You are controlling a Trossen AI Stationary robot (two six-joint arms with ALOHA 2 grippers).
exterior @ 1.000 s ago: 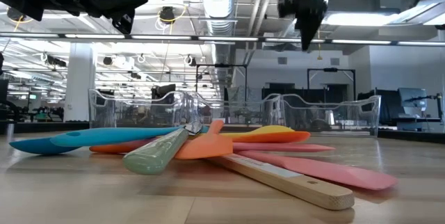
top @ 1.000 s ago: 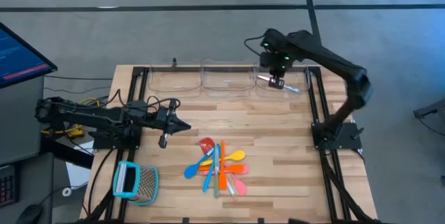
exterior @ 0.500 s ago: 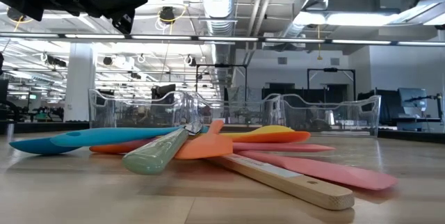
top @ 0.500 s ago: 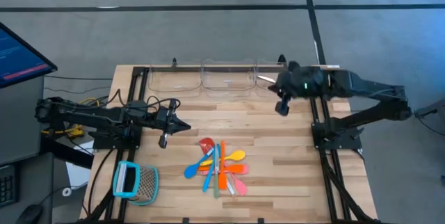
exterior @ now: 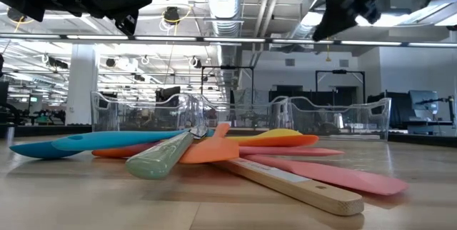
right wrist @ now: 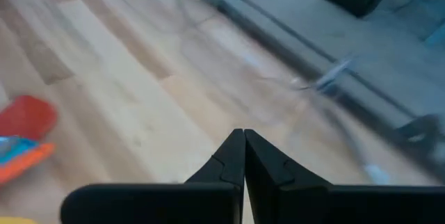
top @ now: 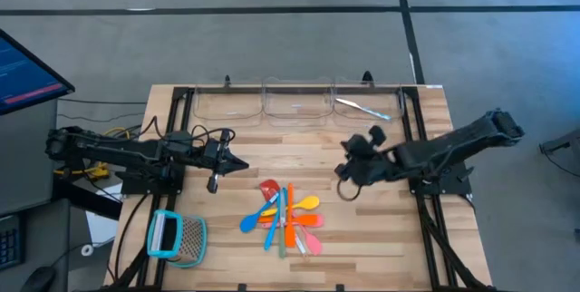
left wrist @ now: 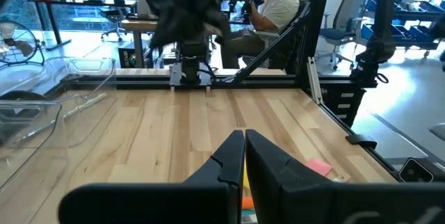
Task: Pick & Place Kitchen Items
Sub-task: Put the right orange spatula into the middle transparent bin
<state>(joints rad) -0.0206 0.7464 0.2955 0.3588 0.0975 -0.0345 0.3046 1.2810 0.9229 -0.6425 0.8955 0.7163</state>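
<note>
The right gripper [top: 345, 190] hangs with its fingers pressed together and empty over the pale wooden surface [top: 245, 138], just beside the fanned heap of small plastic spoons and spatulas in orange, blue, yellow and pink [top: 286, 215], so the step in hand looks like the approach for another pick. One slim silvery metal utensil with a pale blue end [top: 362, 108] already lies in the right-hand clear plastic bin [top: 367, 121] at the far edge. The next move seems to call for parting the fingers, dropping over one handle at the heap's rim, perhaps the red-headed spatula [top: 269, 189], and closing without dragging its neighbours. The left gripper [top: 239, 165] waits shut and empty over the surface's left half. The high view alone shows the teal-framed metal mesh tool [top: 176, 237] lying well apart from the heap; the low view shows how the handles overlap and rest on one another, which the overhead flattens; the right wrist view catches only the red head and bits of other utensils at its edge.
</note>
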